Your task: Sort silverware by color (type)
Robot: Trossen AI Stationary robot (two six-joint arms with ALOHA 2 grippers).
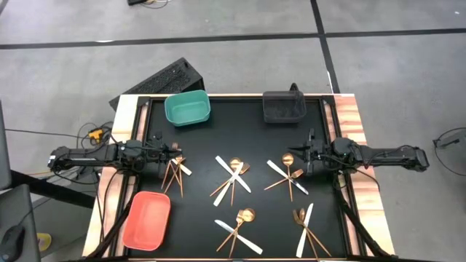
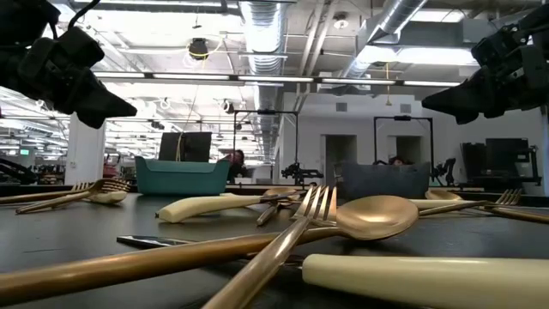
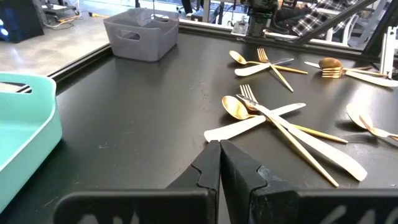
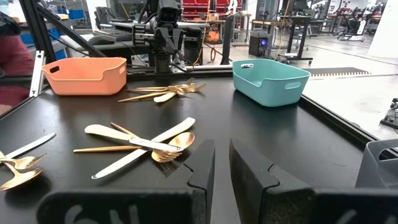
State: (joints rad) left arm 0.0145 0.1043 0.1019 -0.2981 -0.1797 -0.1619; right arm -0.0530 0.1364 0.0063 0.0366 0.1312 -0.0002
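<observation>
Silverware (image 1: 234, 177) lies in five crossed clusters on the black table (image 1: 218, 142), mid to near side. The far strip between the teal bin (image 1: 187, 108) and black bin (image 1: 284, 107) is bare; the salmon bin (image 1: 147, 220) fills the near-left corner. Left gripper (image 1: 177, 155) hovers at the left cluster, fingers together; right gripper (image 1: 306, 156) hovers by the right cluster, fingers slightly apart, both empty.

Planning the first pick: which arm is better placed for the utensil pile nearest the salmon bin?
Left: the left gripper hovers over that pile; the right gripper is across the table.
</observation>
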